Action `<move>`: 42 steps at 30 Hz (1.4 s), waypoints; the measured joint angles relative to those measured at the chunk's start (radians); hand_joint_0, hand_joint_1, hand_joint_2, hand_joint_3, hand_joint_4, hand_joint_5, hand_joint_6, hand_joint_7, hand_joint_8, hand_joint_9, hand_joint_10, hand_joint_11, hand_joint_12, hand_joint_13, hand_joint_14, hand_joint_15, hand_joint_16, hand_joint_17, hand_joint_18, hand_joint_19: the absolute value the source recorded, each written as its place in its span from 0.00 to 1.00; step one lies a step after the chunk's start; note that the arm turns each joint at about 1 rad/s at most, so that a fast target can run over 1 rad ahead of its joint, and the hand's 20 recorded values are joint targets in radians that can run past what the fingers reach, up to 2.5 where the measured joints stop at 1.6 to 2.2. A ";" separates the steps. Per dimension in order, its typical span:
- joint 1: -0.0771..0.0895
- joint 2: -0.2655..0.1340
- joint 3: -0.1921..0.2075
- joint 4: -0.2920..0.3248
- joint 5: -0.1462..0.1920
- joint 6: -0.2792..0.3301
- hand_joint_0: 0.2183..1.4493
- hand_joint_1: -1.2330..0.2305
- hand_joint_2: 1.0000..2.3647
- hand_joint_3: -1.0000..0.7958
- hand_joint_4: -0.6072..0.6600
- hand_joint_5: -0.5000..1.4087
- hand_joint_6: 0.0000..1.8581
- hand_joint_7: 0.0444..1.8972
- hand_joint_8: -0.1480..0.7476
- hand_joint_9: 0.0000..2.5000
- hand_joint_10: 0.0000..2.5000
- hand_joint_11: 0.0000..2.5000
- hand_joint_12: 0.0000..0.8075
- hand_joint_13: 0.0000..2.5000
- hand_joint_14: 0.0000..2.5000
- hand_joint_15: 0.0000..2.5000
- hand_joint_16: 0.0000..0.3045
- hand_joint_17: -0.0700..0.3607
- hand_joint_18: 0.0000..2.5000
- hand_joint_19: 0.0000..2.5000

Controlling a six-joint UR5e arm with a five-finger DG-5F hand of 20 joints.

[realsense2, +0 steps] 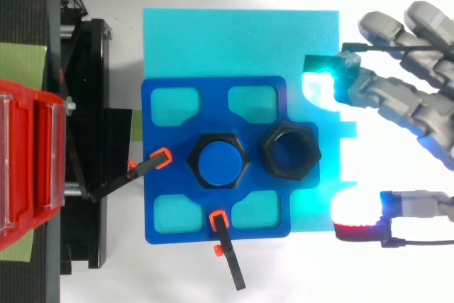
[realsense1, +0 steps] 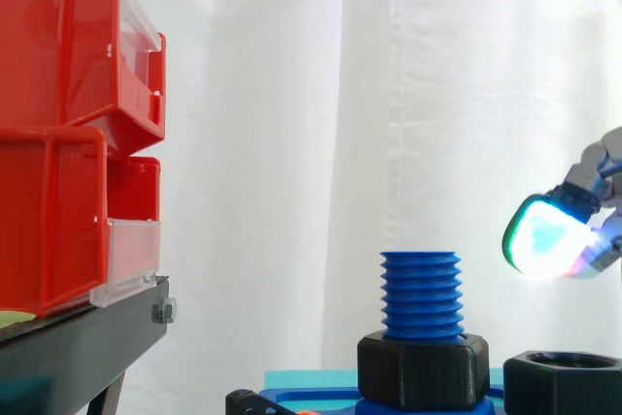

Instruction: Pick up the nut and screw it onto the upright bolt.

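Red bins (realsense1: 58, 46) sit stacked on a black stand (realsense1: 87, 335) before a white curtain (realsense1: 340, 94); two orange-tipped black clamps (realsense2: 150, 168) touch a blue plate (realsense2: 159, 207) lying on a cyan sheet (realsense2: 234, 40).

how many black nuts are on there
2. The seated nut rings the base of the blue bolt at the middle of the blue plate; the loose nut lies beside it, towards the hand. None seems hidden.

We see the hand (realsense1: 595, 170) in the air, its glowing fingertips (realsense1: 542, 237) touching nothing. The black nut (realsense1: 564, 380) lies just below them, and the blue bolt (realsense1: 421, 293) stands upright ahead of them.
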 measured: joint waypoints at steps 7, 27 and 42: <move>-0.002 -0.012 0.000 0.020 0.004 0.001 0.21 0.44 0.00 0.28 0.70 0.15 0.27 0.40 0.50 0.17 0.00 0.00 0.41 0.10 0.00 0.00 0.13 0.36 0.00 0.00; 0.002 -0.042 0.000 0.081 0.052 -0.034 0.21 0.44 0.00 0.28 0.70 0.15 0.27 0.40 0.50 0.17 0.00 0.00 0.42 0.10 0.00 0.00 0.13 0.36 0.01 0.00; 0.018 -0.043 0.000 0.117 0.095 -0.060 0.17 0.41 0.00 0.28 0.72 0.14 0.27 0.42 0.52 0.16 0.00 0.00 0.46 0.11 0.00 0.00 0.15 0.40 0.02 0.00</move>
